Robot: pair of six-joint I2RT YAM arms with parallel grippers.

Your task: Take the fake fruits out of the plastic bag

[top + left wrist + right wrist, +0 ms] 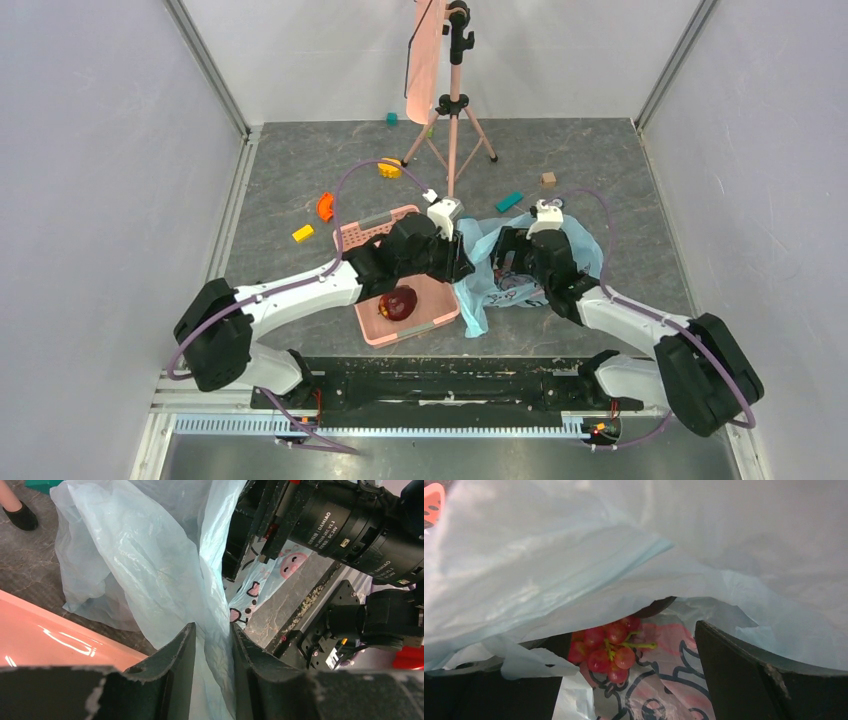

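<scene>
The light-blue plastic bag (478, 293) lies crumpled on the table between my two arms. My left gripper (462, 258) is at the bag's left edge. In the left wrist view its fingers (176, 655) stand close together with a fold of the plastic bag (150, 570) pinched between them. My right gripper (510, 262) reaches into the bag's mouth. Seen from the right wrist, that gripper (624, 680) is open under the bag's film (574, 555), and a bunch of red fake grapes (610, 650) lies just ahead between the fingers. One dark-red fake fruit (399, 303) sits in the pink basket (372, 232).
A pink tripod stand (453, 100) rises at the back centre. Small toy blocks lie scattered: orange (325, 206), yellow (302, 233), teal (509, 201), brown (547, 179). Grey walls close in both sides. The right arm's body (350, 525) hangs close beside my left gripper.
</scene>
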